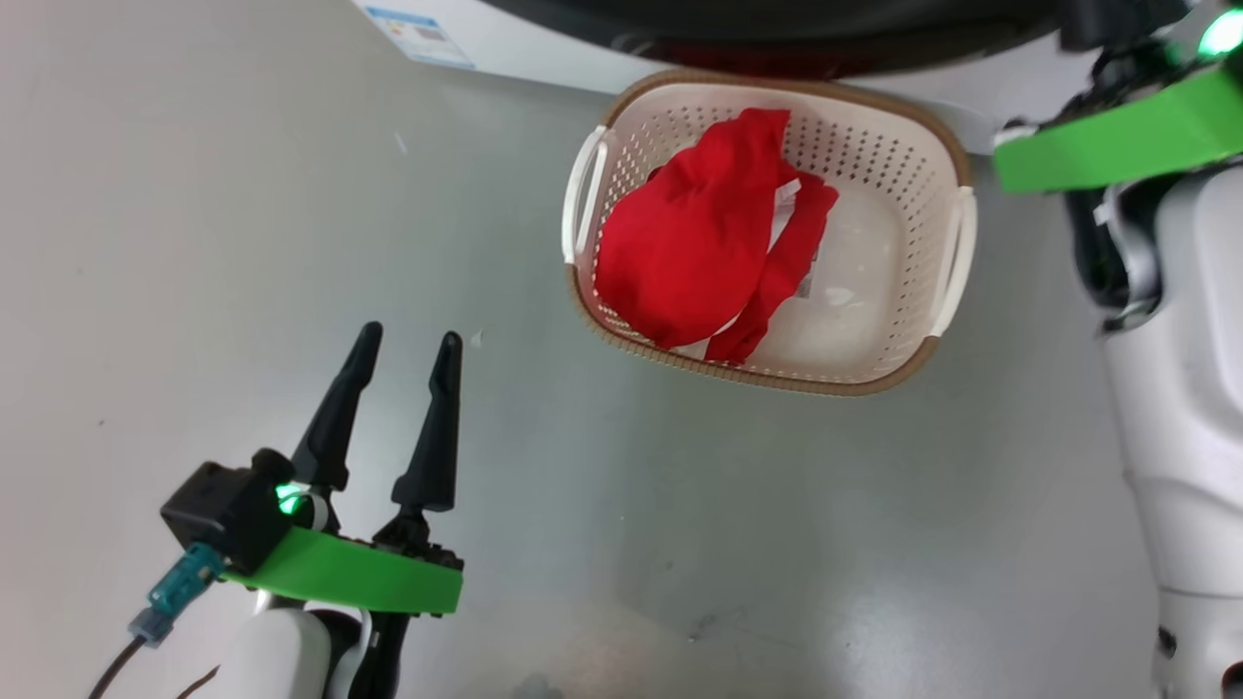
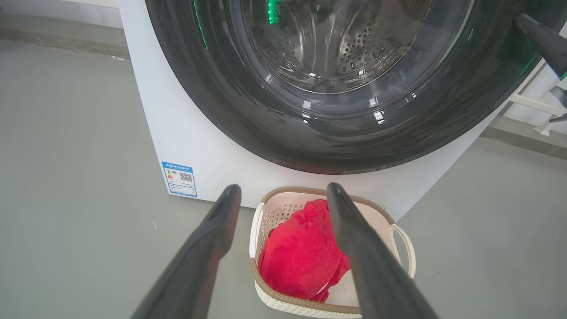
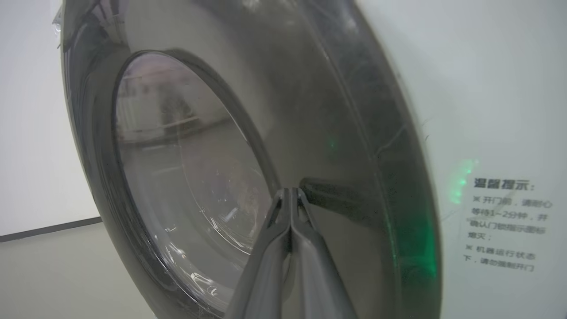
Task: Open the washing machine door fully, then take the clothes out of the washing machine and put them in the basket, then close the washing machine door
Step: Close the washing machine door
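Head view: hanging the left claw [image 1: 410,335] open and empty over the floor [image 1: 194,243], well apart from the basket [image 1: 874,146], seemingly parking it clear of the work. Showing the clothes [image 1: 694,243] heaped in the basket's left half, with bare bottom to the right. Placing the basket just below the washer [image 1: 544,58], probably for a short carry from the drum.

Left wrist view: looking between spread, empty fingers [image 2: 199,266] at the red heap in the basket, close against the white front beside a blue label [image 2: 179,178]. Framing the door [image 2: 266,124] lying against the washer, with no red visible through the glass [image 2: 336,44], suggesting an emptied drum. Catching the right claw [image 2: 525,22] at the door's far edge.

Right wrist view: pressing, by the look of it, the right claw [image 3: 290,191], shut tight on nothing, against the door's black rim just outside the glass, without confirming actual contact. Using closed fingers as a blunt pusher, apparently, for swinging the door home, the task's last step. Leaving the latching unconfirmed, while showing the rim edge close to the white panel near a printed notice [image 3: 505,226].
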Robot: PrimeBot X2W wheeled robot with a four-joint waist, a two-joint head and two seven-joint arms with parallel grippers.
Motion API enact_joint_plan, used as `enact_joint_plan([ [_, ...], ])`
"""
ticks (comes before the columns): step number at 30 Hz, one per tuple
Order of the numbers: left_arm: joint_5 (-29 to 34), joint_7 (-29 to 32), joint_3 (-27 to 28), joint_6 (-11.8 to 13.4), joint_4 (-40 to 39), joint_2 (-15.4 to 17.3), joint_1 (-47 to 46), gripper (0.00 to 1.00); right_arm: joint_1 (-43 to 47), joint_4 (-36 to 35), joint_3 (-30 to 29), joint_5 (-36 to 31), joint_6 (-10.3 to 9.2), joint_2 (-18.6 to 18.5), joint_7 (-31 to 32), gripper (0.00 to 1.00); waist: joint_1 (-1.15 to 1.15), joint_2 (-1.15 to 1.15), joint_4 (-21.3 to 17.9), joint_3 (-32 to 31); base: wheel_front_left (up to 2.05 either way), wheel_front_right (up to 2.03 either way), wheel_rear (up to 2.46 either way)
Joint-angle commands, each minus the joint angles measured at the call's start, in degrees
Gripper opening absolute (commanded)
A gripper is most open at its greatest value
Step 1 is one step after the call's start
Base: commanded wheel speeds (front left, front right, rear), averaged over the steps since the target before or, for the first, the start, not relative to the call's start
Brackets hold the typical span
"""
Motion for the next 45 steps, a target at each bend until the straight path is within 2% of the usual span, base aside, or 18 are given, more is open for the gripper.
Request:
enact_joint_plan([
  [1, -0.6, -0.5, 1.6, -0.3, -1.6, 1.0, -0.5, 1.00, -1.6, -2.0, -0.2, -0.8, 0.11, 0.8, -0.4, 0.00, 0.00, 0.00, 0.8, 0.7, 0.00, 0.00, 0.00],
  [17, -1.0, -0.5, 1.3, -0.3, -1.9, 0.7, -1.5, 1.00, -5.4, -6.4, -7.4, -3.5, 0.11, 2.6, -0.4, 0.00, 0.00, 0.00, 1.8, 2.4, 0.00, 0.00, 0.00],
  [28, -0.8, -0.5, 1.5, -0.3, -1.1, 0.9, -1.1, 1.00, -2.7, -4.4, -4.6, -3.7, 0.11, 3.2, -0.4, 0.02, 0.00, 0.00, 1.1, 0.6, 0.00, 0.00, 0.00],
  [29, -0.7, -0.5, 1.5, -0.3, -1.0, 1.0, -0.9, 1.00, -2.0, -4.0, -4.0, -3.7, 0.11, 3.2, -0.4, 0.17, 0.00, 0.00, 0.9, 0.1, 0.00, 0.00, 0.00],
  [30, -0.6, -0.5, 1.6, -0.3, -0.9, 1.1, -0.7, 1.00, -1.2, -3.5, -3.3, -3.6, 0.11, 3.2, -0.4, 0.24, 0.00, 0.00, 0.7, -0.4, 0.00, 0.00, 0.00],
  [32, -0.3, -0.5, 1.7, -0.3, -0.5, 1.5, -0.4, 1.00, 0.5, -2.9, -2.4, -3.4, 0.11, 3.2, -0.4, 0.45, 0.00, 0.00, 0.3, -1.5, 0.00, 0.00, 0.00],
  [33, -0.2, -0.5, 1.8, -0.3, -0.4, 1.7, -0.2, 1.00, 1.3, -2.5, -1.9, -3.3, 0.11, 3.2, -0.4, 0.79, 0.00, 0.00, 0.0, -2.1, 0.00, 0.00, 0.00],
  [34, -0.1, -0.5, 2.0, -0.3, -0.2, 1.9, 0.0, 1.00, 2.2, -2.2, -1.6, -3.1, 0.11, 3.1, -0.4, 1.00, 0.00, 0.00, -0.2, -2.6, 0.00, 0.00, 0.00],
  [45, 0.9, -0.5, 2.8, -0.3, 1.2, 5.0, 2.6, 1.00, 13.6, -1.4, 0.3, -1.0, 0.11, 3.1, -0.4, 1.00, 0.00, 0.00, -3.4, -9.1, 0.00, 0.00, 0.00],
])
